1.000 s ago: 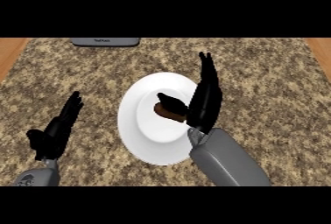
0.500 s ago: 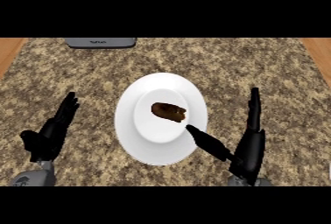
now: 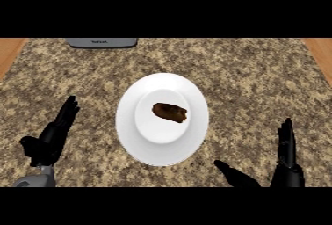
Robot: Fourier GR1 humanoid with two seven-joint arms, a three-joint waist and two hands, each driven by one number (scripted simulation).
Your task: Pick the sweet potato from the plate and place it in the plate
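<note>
A brown sweet potato point(image 3: 170, 112) lies in the middle of a white plate point(image 3: 133, 132) at the centre of the granite counter. My right hand point(image 3: 284, 163) is open at the lower right, fingers straight up and thumb stretched toward the plate's lower edge, apart from the plate. My left hand point(image 3: 52, 138) rests open at the lower left, fingers up, well clear of the plate.
A grey device point(image 3: 102, 42) sits at the counter's far edge, upper left. Wooden strips point(image 3: 9, 50) border the granite counter point(image 3: 259, 88) on both sides.
My right hand has pulled back from above the plate to the lower right, leaving the sweet potato uncovered on the plate. The left hand has barely shifted.
</note>
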